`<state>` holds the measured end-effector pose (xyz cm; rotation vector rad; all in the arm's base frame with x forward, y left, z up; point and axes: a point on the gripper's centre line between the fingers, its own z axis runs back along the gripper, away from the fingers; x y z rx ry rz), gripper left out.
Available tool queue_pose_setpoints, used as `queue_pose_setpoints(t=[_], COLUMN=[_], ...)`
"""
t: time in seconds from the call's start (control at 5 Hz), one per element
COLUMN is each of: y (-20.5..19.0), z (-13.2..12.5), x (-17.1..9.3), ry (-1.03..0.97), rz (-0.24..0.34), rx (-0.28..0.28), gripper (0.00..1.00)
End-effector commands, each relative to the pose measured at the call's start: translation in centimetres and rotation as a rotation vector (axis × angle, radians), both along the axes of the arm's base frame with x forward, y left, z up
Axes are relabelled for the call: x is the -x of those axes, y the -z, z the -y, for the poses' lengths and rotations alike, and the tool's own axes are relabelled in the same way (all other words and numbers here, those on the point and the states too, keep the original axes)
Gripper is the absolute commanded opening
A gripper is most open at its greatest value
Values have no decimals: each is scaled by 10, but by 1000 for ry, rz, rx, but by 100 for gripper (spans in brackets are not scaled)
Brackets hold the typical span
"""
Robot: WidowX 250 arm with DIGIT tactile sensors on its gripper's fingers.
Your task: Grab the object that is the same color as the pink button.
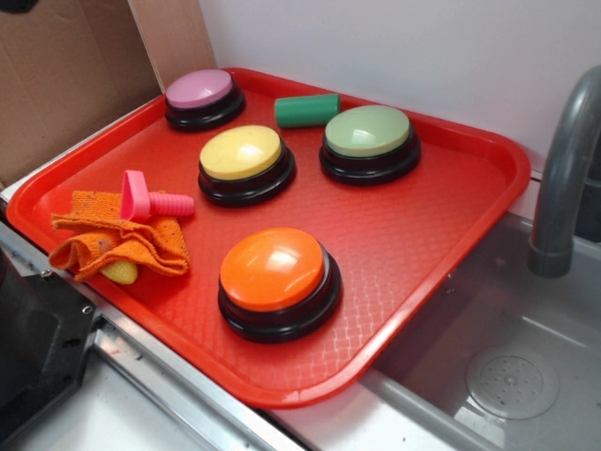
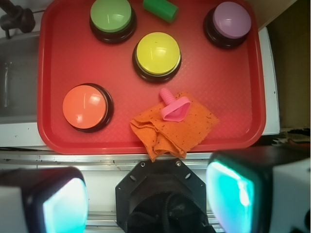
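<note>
Pink toy piece [image 2: 175, 108], matching the pink button [image 2: 231, 19], lies on the orange cloth [image 2: 174, 127] straight ahead of the claw [image 2: 148, 196], whose fingers stand wide apart, empty, presumably ready to descend.

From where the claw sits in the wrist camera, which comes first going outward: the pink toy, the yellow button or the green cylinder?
Counting from the gripper at the bottom edge:
1. Pink toy, on the orange cloth, nearest tray edge.
2. Yellow button, mid-tray.
3. Green cylinder, far edge.
</note>
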<state>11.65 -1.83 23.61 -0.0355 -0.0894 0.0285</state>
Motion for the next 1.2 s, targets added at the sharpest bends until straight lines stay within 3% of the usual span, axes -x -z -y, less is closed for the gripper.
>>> queue_pose_setpoints(t=[0.0, 0.6, 1.0], y=[0, 70, 120], z=[0, -27, -46], x=[0, -29, -42], ry=[0, -503, -742], rz=[0, 104, 116], rx=[0, -28, -68], gripper=[100, 100, 100])
